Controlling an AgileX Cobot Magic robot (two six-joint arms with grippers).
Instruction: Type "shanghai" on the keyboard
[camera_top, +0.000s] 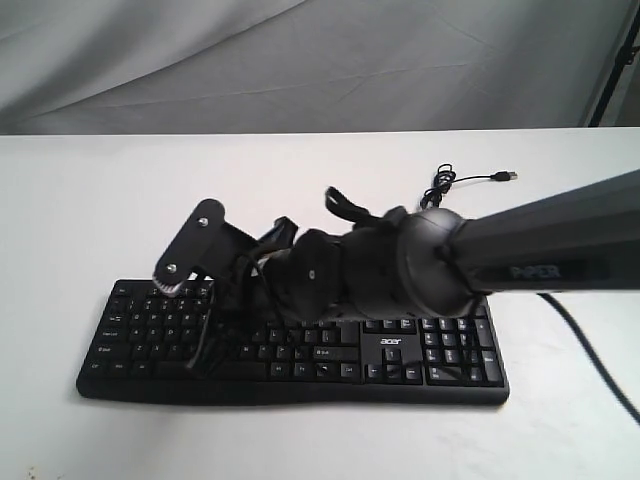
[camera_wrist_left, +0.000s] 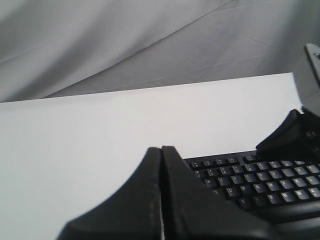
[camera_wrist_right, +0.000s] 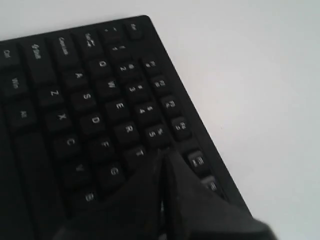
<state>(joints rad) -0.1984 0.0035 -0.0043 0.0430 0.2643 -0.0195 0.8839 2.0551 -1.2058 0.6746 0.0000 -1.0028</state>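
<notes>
The black keyboard (camera_top: 400, 365) lies on the white table with its acer logo toward the right end. My right arm reaches across it from the right. The right gripper (camera_top: 211, 350) hangs over the left block of letter keys. In the right wrist view the right gripper (camera_wrist_right: 162, 153) is shut with nothing in it, its tips just above the keyboard (camera_wrist_right: 90, 100) near the T key. My left gripper (camera_wrist_left: 161, 149) is shut and empty, beside the left end of the keyboard (camera_wrist_left: 250, 185) and apart from it. It does not show in the exterior view.
The keyboard's thin USB cable (camera_top: 442, 184) coils on the table behind it and ends in a plug (camera_top: 508, 176). A thicker black cable (camera_top: 590, 350) runs off at the right. A grey cloth backdrop (camera_top: 300, 60) hangs behind the table.
</notes>
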